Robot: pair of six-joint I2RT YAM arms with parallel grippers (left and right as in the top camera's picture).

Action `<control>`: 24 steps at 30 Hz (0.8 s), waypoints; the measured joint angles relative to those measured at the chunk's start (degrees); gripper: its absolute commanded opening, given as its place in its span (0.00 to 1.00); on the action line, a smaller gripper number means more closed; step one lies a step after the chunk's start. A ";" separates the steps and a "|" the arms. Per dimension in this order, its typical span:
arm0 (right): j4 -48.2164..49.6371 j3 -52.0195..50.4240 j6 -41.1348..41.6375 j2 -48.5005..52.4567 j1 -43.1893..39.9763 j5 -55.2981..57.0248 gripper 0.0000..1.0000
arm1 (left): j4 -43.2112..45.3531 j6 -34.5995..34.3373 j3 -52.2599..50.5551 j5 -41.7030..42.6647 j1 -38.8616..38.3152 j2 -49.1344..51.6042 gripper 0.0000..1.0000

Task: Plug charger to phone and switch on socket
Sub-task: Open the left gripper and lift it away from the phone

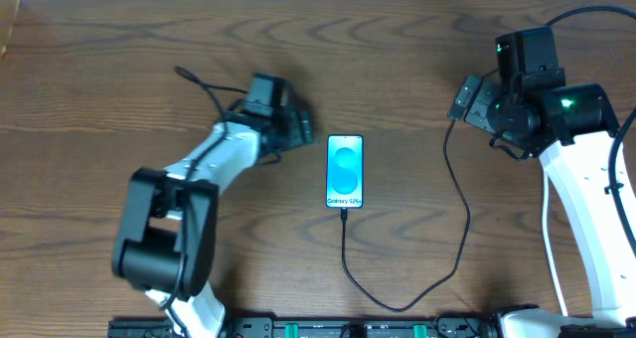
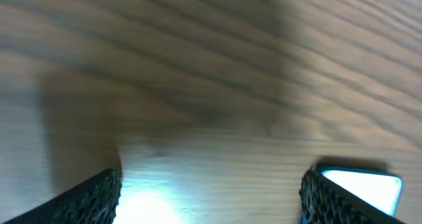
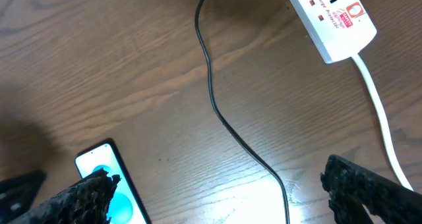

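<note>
The phone (image 1: 345, 171) lies face up mid-table, its screen lit blue. The black charger cable (image 1: 452, 263) meets the phone's bottom edge, loops toward the front and runs up to the right arm. My left gripper (image 1: 298, 129) is open and empty, low over the wood just left of the phone's top; a phone corner (image 2: 366, 186) shows beside its right finger. My right gripper (image 1: 475, 101) is open and empty above the table. Its wrist view shows the white socket strip (image 3: 333, 16) with red marks, the cable (image 3: 214, 105) and the phone (image 3: 109, 178). The adapter is out of view.
The socket's white cord (image 3: 377, 102) runs toward the lower right in the right wrist view. A thin black wire (image 1: 199, 83) trails behind the left arm. The table's front edge carries a dark rail (image 1: 328, 328).
</note>
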 measured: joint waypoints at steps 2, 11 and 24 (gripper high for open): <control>0.31 -0.33 0.00 0.00 0.00 0.00 0.99 | -3.08 2.82 0.00 -0.68 2.08 -3.61 0.87; 0.46 -3.52 0.00 0.02 0.00 -0.02 0.99 | -18.29 12.44 1.11 -11.45 4.79 -33.24 0.87; 0.63 -3.58 0.00 0.02 0.00 -0.02 0.99 | -21.03 14.05 1.11 -14.93 4.79 -44.81 0.87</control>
